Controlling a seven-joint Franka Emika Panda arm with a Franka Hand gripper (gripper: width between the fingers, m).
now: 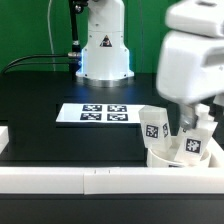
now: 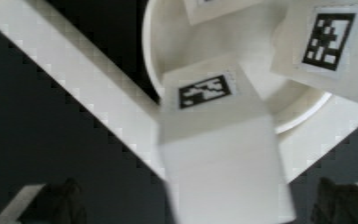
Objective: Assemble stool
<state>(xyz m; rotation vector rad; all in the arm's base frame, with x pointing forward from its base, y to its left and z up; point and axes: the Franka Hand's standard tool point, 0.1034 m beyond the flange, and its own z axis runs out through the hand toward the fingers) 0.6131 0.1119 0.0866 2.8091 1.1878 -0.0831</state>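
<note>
in the exterior view, the arm's white wrist housing fills the upper part of the exterior view's right, with the end effector [image 1: 190, 127] reaching down over the stool parts. the round seat [image 1: 172, 157] lies on the black table [image 1: 40, 110], close against the long white border rail [image 1: 100, 178] that runs along the near edge. tagged legs [image 1: 153, 126] stand up from the seat, one at its side toward the exterior view's left and another [image 1: 193, 145] right under the end effector. the marker board [image 1: 98, 114] lies flat on the table, near the seat and toward the exterior view's left of it. the robot base [image 1: 103, 50] stands behind it.

in the wrist view, a chunky white leg [image 2: 220, 140] with a square tag [image 2: 204, 92] sits between the two dark fingertips [image 2: 48, 203], which stand wide apart and released, touching nothing. the seat's curved rim [image 2: 300, 105] lies behind the leg, and a second tagged leg [image 2: 330, 42] shows beyond.
</note>
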